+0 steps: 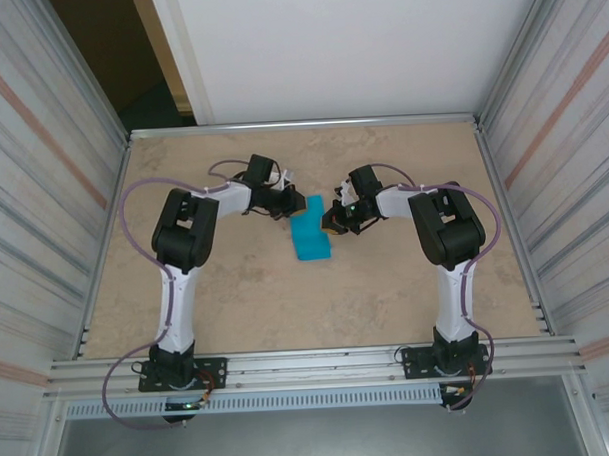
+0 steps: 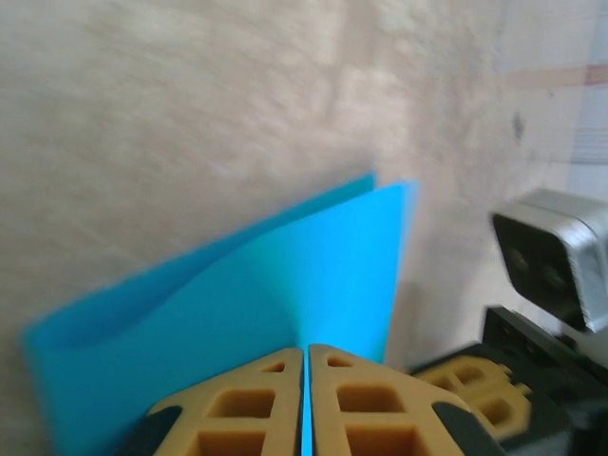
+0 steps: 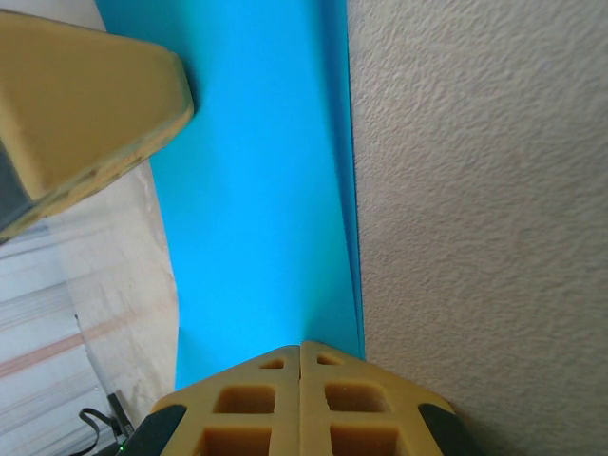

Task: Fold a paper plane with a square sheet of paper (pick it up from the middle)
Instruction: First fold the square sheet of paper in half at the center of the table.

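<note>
Folded paper (image 1: 310, 238) beside slightly open left fingers (image 2: 237, 408) and pinched by closed right fingers (image 3: 361, 418) (likely keeping layers aligned for creasing).

**Blue on beige**

The paper (image 1: 310, 238) is plain bright cyan-blue, with no pattern. The tabletop (image 1: 387, 285) is mottled beige, like stone. The fingers (image 2: 247, 408) are ochre-yellow. The arms (image 1: 170, 293) are white with black joints and carry purple cables (image 1: 124, 207). The walls (image 1: 43, 197) are ribbed grey with faint reddish stripes.
</note>
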